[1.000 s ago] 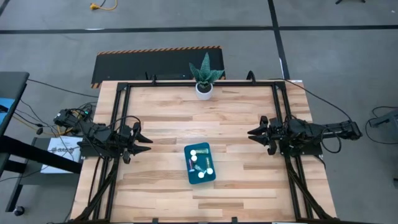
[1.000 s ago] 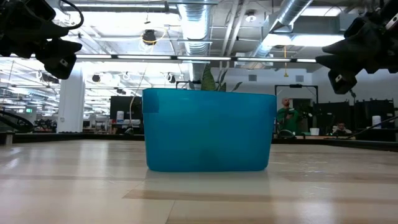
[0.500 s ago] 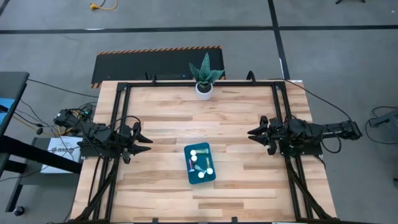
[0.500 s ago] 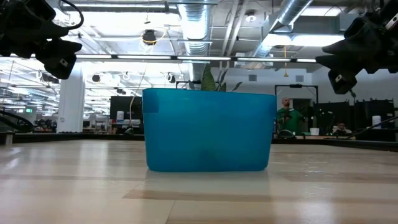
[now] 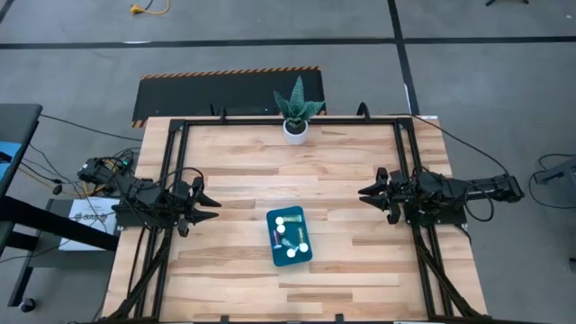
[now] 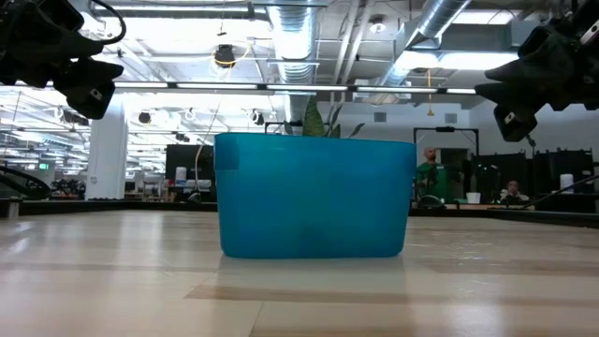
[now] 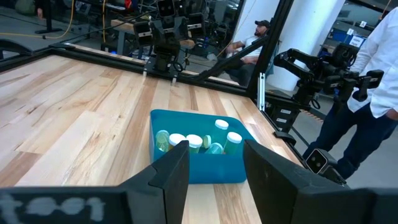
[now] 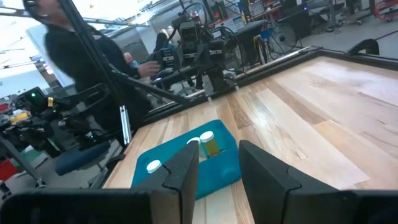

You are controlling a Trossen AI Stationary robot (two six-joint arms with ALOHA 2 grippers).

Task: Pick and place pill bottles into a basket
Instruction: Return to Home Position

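Pill bottles [image 5: 294, 216] sit in the blue basket [image 5: 271, 238], its long axis pointing roughly toward the plant pot [image 5: 295, 129], between the left gripper [image 5: 214, 204] and the right gripper [image 5: 364, 192], both released and empty.

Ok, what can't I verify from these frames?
- Pill bottles count: too small in the high view; hidden by the basket wall in the low view; overlapping in both wrist views.
- Plant pot: behind the basket in the low view, only leaves show.
- Left gripper and right gripper, open at the table's sides, hide parts of the basket in the wrist views.
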